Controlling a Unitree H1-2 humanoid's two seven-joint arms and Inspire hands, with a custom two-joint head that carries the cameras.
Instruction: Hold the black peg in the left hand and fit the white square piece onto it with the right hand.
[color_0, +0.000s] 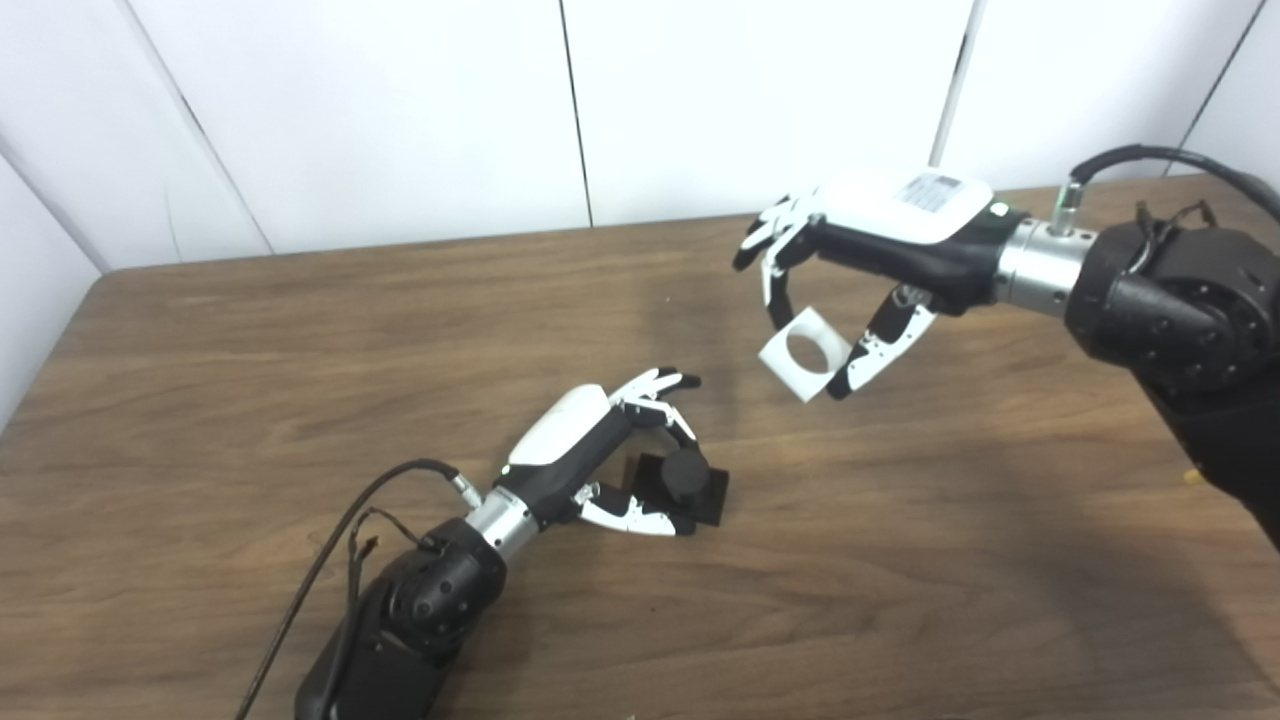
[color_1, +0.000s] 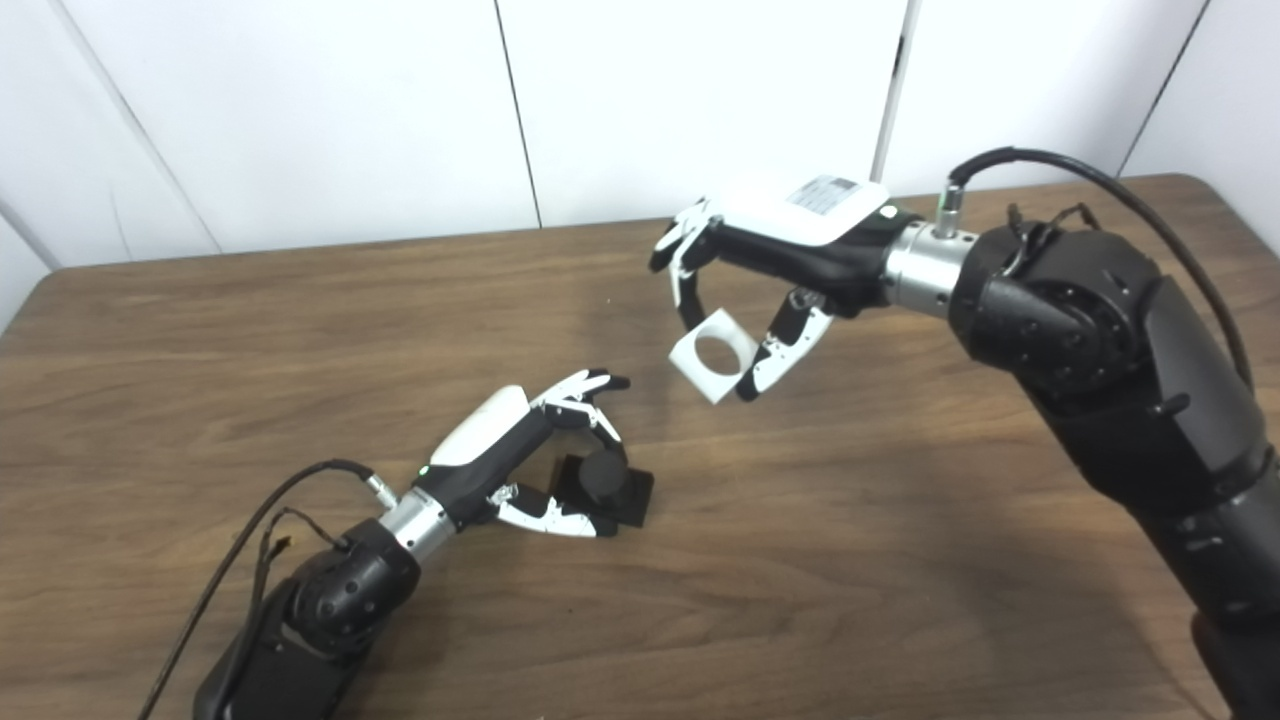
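The black peg (color_0: 688, 478), a short cylinder on a square black base, rests on the wooden table (color_0: 250, 380) near its middle. My left hand (color_0: 600, 450) wraps it from the left: the thumb lies along the base's front edge and a curled finger touches the cylinder, while other fingers reach out above it. My right hand (color_0: 880, 250) hovers above the table to the upper right, shut on the white square piece (color_0: 805, 352), pinched between fingers and thumb. The piece has a round hole (color_1: 714, 356) and hangs tilted, well apart from the peg.
A white panelled wall (color_0: 400, 110) runs along the table's far edge. A loose black cable (color_0: 330, 560) trails from my left wrist over the table's near left part. My bulky right forearm (color_1: 1100, 350) crosses the right side.
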